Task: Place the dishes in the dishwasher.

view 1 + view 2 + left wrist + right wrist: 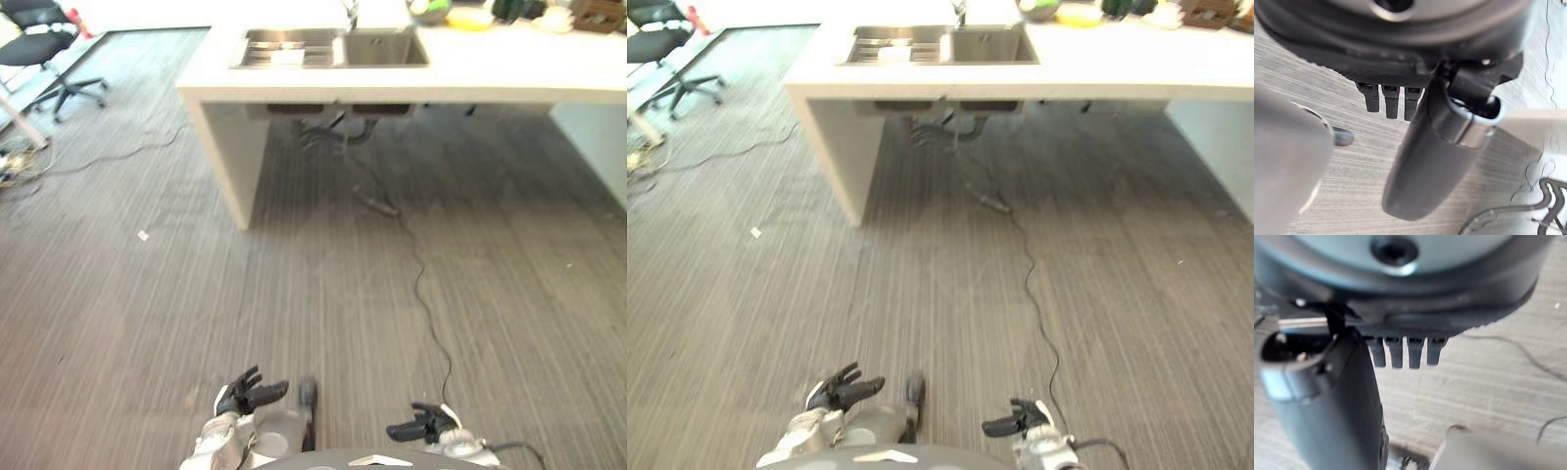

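Your left robot hand [251,394] and your right robot hand [423,425] hung low by the floor, fingers straight and loose, holding nothing, because you stood far from the work. Across the grey carpet [323,294], the white desk [490,69] carried the steel sink [333,47]. Something flat and pale, maybe a dish [286,56], lay in its left basin. I think walking closer came first.

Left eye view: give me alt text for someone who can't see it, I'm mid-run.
Both hands hang open and empty low over grey carpet, the left hand beside the right hand. Far ahead stands a white counter with a steel double sink; a black office chair sits at the far left.
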Tool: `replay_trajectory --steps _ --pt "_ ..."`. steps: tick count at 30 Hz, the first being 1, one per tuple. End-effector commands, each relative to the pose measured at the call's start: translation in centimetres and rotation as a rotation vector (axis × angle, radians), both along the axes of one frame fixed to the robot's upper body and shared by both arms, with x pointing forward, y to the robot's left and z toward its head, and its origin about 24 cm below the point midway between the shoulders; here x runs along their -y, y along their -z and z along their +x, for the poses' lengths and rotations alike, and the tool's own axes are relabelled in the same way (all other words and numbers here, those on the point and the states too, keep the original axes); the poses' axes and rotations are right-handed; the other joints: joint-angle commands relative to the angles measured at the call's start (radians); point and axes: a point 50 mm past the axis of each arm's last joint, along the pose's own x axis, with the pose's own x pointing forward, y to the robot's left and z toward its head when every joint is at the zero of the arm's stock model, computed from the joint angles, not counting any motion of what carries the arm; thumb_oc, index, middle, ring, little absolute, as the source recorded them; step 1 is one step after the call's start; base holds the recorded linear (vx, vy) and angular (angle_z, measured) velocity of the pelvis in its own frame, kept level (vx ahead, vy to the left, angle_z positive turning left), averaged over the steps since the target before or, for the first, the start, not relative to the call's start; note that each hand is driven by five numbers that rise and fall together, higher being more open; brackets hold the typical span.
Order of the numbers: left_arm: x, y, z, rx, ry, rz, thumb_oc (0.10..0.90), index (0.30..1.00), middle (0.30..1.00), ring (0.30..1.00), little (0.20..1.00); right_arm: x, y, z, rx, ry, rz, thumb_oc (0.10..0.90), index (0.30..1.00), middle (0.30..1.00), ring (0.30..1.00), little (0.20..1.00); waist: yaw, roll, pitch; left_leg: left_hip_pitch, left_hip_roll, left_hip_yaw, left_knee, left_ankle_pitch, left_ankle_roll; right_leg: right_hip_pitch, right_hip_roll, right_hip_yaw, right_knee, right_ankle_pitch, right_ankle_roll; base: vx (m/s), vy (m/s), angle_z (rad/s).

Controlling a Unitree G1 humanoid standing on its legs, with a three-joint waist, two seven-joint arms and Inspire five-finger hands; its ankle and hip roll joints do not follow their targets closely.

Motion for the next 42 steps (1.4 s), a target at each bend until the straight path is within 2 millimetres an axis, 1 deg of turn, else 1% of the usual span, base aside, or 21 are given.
replay_trajectory --steps 1,4,5,6,7,9,10,12,14,16,18,19,20,22,23,25,26,28,33,39,42 --pt "3.7 -3.1 4.8 0.219 0.067 -0.111 0.800 0.900 0.900 0.900 0.900 -1.4 -1.9 4.6 0.192 -0.007 0.047 0.800 0.900 0.900 0.900 0.900 -0.089 0.033 0.047 0.065 0.033 -0.132 -0.075 -0.008 -0.072 -0.016 0.071 -0.031 0.209 0.403 0.052 0.38 0.150 0.12" --pt "4.3 -4.6 6.7 0.298 0.078 -0.129 0.800 0.900 0.900 0.900 0.900 -1.6 -2.4 5.4 0.234 0.028 0.053 0.800 0.900 0.900 0.900 0.900 -0.122 0.059 0.062 0.107 0.045 -0.160 -0.075 -0.030 -0.069 -0.107 0.056 -0.082 0.237 0.382 0.030 0.48 0.103 0.94" --pt "2.8 -6.1 8.1 0.376 0.164 -0.025 0.800 0.900 0.900 0.900 0.900 -1.4 -2.8 6.0 0.267 0.045 0.063 0.800 0.900 0.900 0.900 0.900 -0.150 0.068 0.073 0.157 0.031 -0.202 -0.075 -0.055 -0.072 -0.201 0.022 -0.077 0.069 0.342 -0.010 0.61 0.017 0.34" --pt "2.7 -6.0 8.1 0.375 0.165 -0.024 0.800 0.900 0.900 0.900 0.900 -1.5 -2.8 5.9 0.266 0.043 0.065 0.800 0.900 0.900 0.900 0.900 -0.158 0.063 0.077 0.165 0.026 -0.207 -0.075 -0.060 -0.071 -0.192 0.016 -0.081 0.074 0.330 -0.010 0.65 -0.048 0.08" --pt "1.9 -5.8 7.9 0.371 0.176 0.008 0.800 0.900 0.900 0.900 0.900 -1.3 -2.6 5.6 0.253 0.046 0.071 0.800 0.900 0.900 0.900 0.900 -0.161 0.058 0.075 0.183 0.021 -0.223 -0.075 -0.080 -0.077 -0.194 -0.006 -0.069 -0.030 0.310 -0.016 0.39 -0.083 0.30" --pt "1.2 -5.3 8.3 0.348 0.150 0.053 0.800 0.900 0.900 0.900 0.900 -0.9 -2.2 5.2 0.218 0.051 0.064 0.800 0.900 0.900 0.900 0.900 -0.170 0.032 0.053 0.224 -0.002 -0.256 -0.075 -0.124 -0.093 -0.214 -0.059 -0.037 -0.280 0.332 -0.014 0.51 -0.111 0.47" --pt "1.2 -5.3 8.4 0.350 0.150 0.052 0.800 0.900 0.900 0.900 0.900 -0.9 -2.2 5.2 0.219 0.050 0.064 0.800 0.900 0.900 0.900 0.900 -0.174 0.038 0.062 0.235 0.003 -0.259 -0.075 -0.130 -0.092 -0.196 -0.055 -0.042 -0.291 0.331 -0.013 0.51 -0.119 0.45" --pt "0.8 -6.4 10.4 0.410 0.029 0.051 0.800 0.900 0.900 0.900 0.900 0.1 -1.5 4.1 0.157 0.122 0.052 0.800 0.900 0.900 0.900 0.900 -0.202 0.019 0.037 0.294 0.006 -0.327 -0.075 -0.200 -0.115 -0.243 -0.111 0.046 -0.541 0.405 0.026 0.63 -0.167 0.43" --pt "0.4 -7.0 10.9 0.448 -0.020 0.061 0.800 0.900 0.900 0.900 0.900 0.2 -1.2 3.7 0.138 0.141 0.052 0.800 0.900 0.900 0.900 0.900 -0.209 0.025 0.034 0.322 0.024 -0.344 -0.075 -0.222 -0.125 -0.257 -0.110 0.057 -0.561 0.422 0.038 0.46 -0.163 0.77" --pt "-0.1 -6.2 11.0 0.417 -0.092 0.087 0.800 0.900 0.900 0.900 0.900 0.5 -0.6 2.5 0.094 0.194 0.051 0.800 0.900 0.900 0.900 0.900 -0.213 0.004 0.009 0.338 0.039 -0.373 -0.075 -0.235 -0.141 -0.220 -0.107 0.107 -0.559 0.431 0.034 0.45 -0.257 0.75" --pt "-2.0 -5.7 10.8 0.390 -0.248 0.135 0.800 0.900 0.900 0.900 0.900 0.4 -0.3 2.1 0.060 0.186 0.042 0.800 0.900 0.900 0.900 0.900 -0.214 0.006 -0.029 0.378 0.095 -0.380 -0.075 -0.193 -0.157 -0.194 -0.084 0.085 -0.575 0.455 0.017 0.54 -0.296 0.97" --pt "-3.0 -6.2 11.1 0.416 -0.311 0.198 0.800 0.900 0.900 0.900 0.900 0.6 -0.2 2.0 0.058 0.186 0.030 0.800 0.900 0.900 0.900 0.900 -0.214 0.014 -0.035 0.373 0.121 -0.370 -0.014 -0.120 -0.176 -0.156 -0.074 0.077 -0.595 0.453 0.008 0.55 -0.380 0.69" --pt "-3.5 -8.9 12.7 0.550 -0.375 0.286 0.800 0.900 0.900 0.900 0.900 1.2 -0.6 2.6 0.111 0.213 0.005 0.800 0.900 0.900 0.900 0.900 -0.198 -0.025 -0.018 0.218 0.090 -0.349 0.314 -0.001 -0.194 -0.069 -0.101 0.062 -0.616 0.443 -0.025 0.33 -0.245 0.24" --pt "-3.5 -8.9 12.7 0.549 -0.374 0.286 0.800 0.900 0.900 0.900 0.900 1.2 -0.6 2.6 0.110 0.213 0.005 0.800 0.900 0.900 0.900 0.900 -0.199 -0.019 -0.021 0.217 0.096 -0.350 0.323 -0.014 -0.192 -0.066 -0.096 0.059 -0.617 0.435 -0.024 0.22 -0.221 0.23" --pt "-4.9 -12.0 14.3 0.687 -0.401 0.445 0.800 0.900 0.900 0.900 0.900 2.1 -1.0 3.0 0.155 0.212 -0.025 0.800 0.900 0.900 0.900 0.900 -0.159 -0.066 0.025 0.075 0.047 -0.308 0.614 0.000 -0.176 0.010 -0.120 0.060 -0.622 0.418 -0.055 0.34 -0.355 0.09" --pt "-6.6 -14.8 15.3 0.776 -0.449 0.598 0.800 0.900 0.900 0.900 0.900 2.4 -1.4 3.7 0.186 0.184 -0.048 0.800 0.900 0.900 0.900 0.900 -0.138 -0.089 0.031 -0.020 0.056 -0.203 0.669 -0.013 -0.174 0.062 -0.128 0.075 -0.631 0.397 -0.071 0.49 -0.267 -0.10" --pt "-7.8 -17.7 15.4 0.890 -0.537 0.684 0.800 0.900 0.900 0.900 0.900 2.9 -1.4 3.5 0.192 0.192 -0.070 0.800 0.900 0.900 0.900 0.900 -0.119 -0.084 0.023 -0.089 0.094 -0.111 0.578 -0.001 -0.188 0.104 -0.128 0.071 -0.633 0.366 -0.074 0.58 -0.034 -0.59" --pt "-8.9 -20.8 14.9 1.015 -0.597 0.788 0.800 0.900 0.900 0.900 0.900 3.1 -1.5 3.3 0.201 0.199 -0.078 0.800 0.900 0.900 0.900 0.900 -0.103 -0.059 0.004 -0.110 0.126 -0.033 0.380 0.019 -0.183 0.146 -0.102 0.072 -0.633 0.333 -0.072 0.56 0.072 -0.64" --pt "-10.1 -22.2 12.6 1.070 -0.590 0.943 0.800 0.900 0.900 0.900 0.900 2.1 -1.2 3.1 0.192 0.133 -0.064 0.800 0.900 0.900 0.900 0.900 -0.049 -0.028 -0.032 -0.039 0.097 -0.053 0.040 0.067 -0.175 0.237 -0.084 0.072 -0.633 0.247 -0.067 0.42 0.112 -0.45" --pt "-10.8 -22.6 12.0 1.092 -0.642 0.954 0.800 0.900 0.900 0.900 0.900 0.5 -0.6 2.1 0.149 0.113 -0.009 0.800 0.900 0.900 0.900 0.900 -0.069 -0.035 -0.089 0.088 0.059 -0.049 -0.072 0.026 -0.150 0.239 -0.087 0.052 -0.581 0.238 -0.050 0.29 0.101 0.01" --pt "-10.9 -24.0 12.6 1.143 -0.604 0.973 0.800 0.900 0.900 0.900 0.900 -0.2 -0.1 0.8 0.110 0.112 0.025 0.800 0.900 0.900 0.900 0.900 -0.073 -0.047 -0.097 0.117 0.046 -0.053 -0.075 -0.007 -0.129 0.198 -0.088 0.046 -0.428 0.272 -0.017 0.13 0.110 0.19"
